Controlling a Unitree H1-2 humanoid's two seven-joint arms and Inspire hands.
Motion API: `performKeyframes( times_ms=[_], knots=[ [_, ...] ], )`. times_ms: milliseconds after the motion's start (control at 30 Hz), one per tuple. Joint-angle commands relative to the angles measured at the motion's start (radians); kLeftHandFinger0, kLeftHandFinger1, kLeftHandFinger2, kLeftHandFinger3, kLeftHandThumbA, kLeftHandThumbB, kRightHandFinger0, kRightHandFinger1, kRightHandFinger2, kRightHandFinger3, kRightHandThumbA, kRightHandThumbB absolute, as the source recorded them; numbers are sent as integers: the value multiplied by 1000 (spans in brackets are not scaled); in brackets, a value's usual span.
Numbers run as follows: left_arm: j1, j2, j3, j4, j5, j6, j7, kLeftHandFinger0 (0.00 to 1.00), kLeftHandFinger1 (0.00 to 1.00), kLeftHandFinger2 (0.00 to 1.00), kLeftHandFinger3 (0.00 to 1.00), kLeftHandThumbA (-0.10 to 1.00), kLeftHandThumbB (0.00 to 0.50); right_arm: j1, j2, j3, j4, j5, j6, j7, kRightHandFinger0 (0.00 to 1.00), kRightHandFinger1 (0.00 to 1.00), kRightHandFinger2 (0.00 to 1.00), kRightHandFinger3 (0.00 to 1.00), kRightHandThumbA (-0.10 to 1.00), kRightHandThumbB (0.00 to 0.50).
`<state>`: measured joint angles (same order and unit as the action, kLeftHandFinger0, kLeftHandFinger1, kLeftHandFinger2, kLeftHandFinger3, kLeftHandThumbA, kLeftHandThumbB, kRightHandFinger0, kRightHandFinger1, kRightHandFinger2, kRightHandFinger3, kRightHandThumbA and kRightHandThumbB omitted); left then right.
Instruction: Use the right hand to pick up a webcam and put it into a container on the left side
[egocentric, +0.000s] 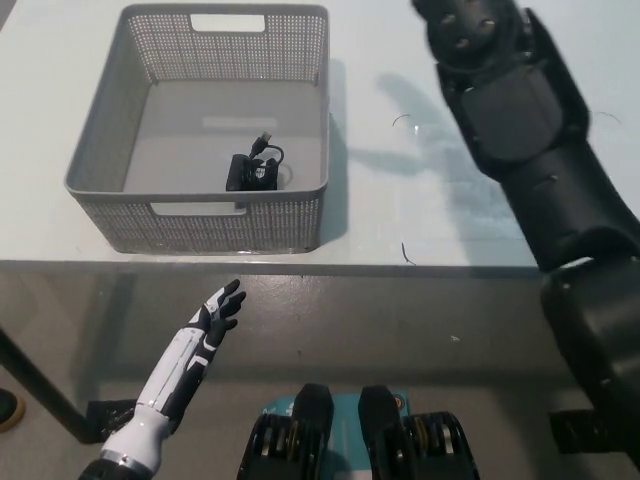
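The black webcam (252, 172) with its curled cable lies on the floor of the grey mesh basket (232, 226), near the front wall. Nothing holds it. My black right arm (530, 140) rises along the right side of the picture, well clear of the basket, and its hand is cut off by the top edge. My white left hand (216, 313) rests low in front of the table edge, below the basket, with its fingers spread and nothing in them.
The basket stands at the left of the white table (420, 215), whose front edge runs across the picture's middle. A few thin dark marks lie on the tabletop right of the basket.
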<state>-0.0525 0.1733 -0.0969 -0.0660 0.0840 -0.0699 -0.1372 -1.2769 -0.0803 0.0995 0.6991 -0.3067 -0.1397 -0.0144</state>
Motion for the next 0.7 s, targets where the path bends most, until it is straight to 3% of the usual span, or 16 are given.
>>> performKeyframes(
  times_ms=[0,133,233,333,467,667],
  knots=[
    [3,12,7,-9,-18,-34,-13,1000,1000,1000,1000,1000,124,89,-78,-138,-442,218,150,92,1000,1000,1000,1000,1000,404],
    [1,13,10,-5,-17,-31,-10,1000,1000,1000,1000,1000,118,228,-97,-179,-711,290,216,106,1000,1000,1000,1000,1000,380],
    [4,17,14,-9,-14,-22,-7,1000,1000,1000,1000,1000,105,376,-111,-212,-943,396,271,111,1000,1000,1000,1000,1000,406],
    [10,19,16,5,-16,-37,-7,1000,1000,1000,1000,1000,105,525,-115,-235,-1104,501,282,98,1000,1000,1000,1000,1000,393],
    [10,19,24,14,-25,-35,-5,1000,1000,1000,1000,1000,105,740,-143,-229,-1258,573,241,89,1000,1000,1000,1000,1000,426],
    [18,18,33,21,-30,-45,3,1000,1000,1000,1000,1000,107,1085,-156,-186,-1314,619,98,104,1000,1000,1000,1000,1000,382]
  ],
)
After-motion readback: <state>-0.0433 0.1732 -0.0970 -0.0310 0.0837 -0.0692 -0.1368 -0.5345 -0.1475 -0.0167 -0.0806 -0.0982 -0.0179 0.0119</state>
